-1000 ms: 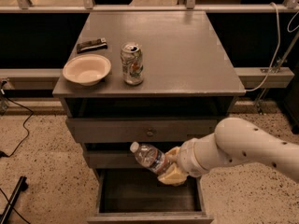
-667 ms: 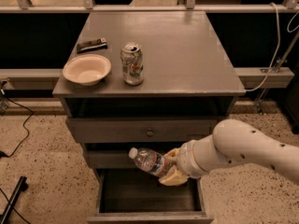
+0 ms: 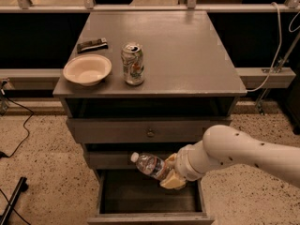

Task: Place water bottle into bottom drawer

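Your gripper grips the crinkly clear water bottle, white cap pointing to ten o'clock, above the open bottom drawer, a dark-floored grey box; round cream bowl at eleven o'clock

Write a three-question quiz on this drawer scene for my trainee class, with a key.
1. Multiple choice: the gripper holds the water bottle above A) a sink, B) the open bottom drawer, C) a basket.
2. True or false: the soda can stands upright on the cabinet top beside a bowl.
3. Fill in: the bottle's white cap points toward the picture's ____ side.
Key: 1 B; 2 true; 3 left.
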`<state>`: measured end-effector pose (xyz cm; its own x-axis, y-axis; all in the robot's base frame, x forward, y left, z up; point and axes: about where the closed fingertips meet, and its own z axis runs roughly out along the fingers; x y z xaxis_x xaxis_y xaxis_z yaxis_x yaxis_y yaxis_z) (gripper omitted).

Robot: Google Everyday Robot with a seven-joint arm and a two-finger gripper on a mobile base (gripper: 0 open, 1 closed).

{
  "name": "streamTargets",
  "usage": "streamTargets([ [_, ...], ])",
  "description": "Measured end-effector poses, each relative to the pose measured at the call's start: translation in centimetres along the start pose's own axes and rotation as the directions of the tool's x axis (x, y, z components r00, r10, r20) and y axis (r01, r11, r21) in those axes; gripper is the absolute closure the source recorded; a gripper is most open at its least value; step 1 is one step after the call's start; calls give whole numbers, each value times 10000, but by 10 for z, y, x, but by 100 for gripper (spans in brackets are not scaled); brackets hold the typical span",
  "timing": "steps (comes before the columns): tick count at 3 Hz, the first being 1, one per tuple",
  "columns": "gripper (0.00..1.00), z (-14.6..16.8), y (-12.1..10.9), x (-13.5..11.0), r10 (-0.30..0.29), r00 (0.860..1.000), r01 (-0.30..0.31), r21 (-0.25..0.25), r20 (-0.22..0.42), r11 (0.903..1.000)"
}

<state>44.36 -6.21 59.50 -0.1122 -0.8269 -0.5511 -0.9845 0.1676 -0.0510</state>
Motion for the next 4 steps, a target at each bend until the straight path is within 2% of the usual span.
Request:
streamTargets([
  [1, 100, 44, 10, 46, 250, 9986, -246, 77, -462, 9997],
  [2, 100, 81, 19, 91, 5, 9909, 8, 97, -1348, 10000],
  [3, 100, 92, 16, 91, -367, 9873, 382, 66, -1548, 9992],
  [4, 100, 91, 16, 92, -415, 9841, 441, 112, -1726, 9990],
])
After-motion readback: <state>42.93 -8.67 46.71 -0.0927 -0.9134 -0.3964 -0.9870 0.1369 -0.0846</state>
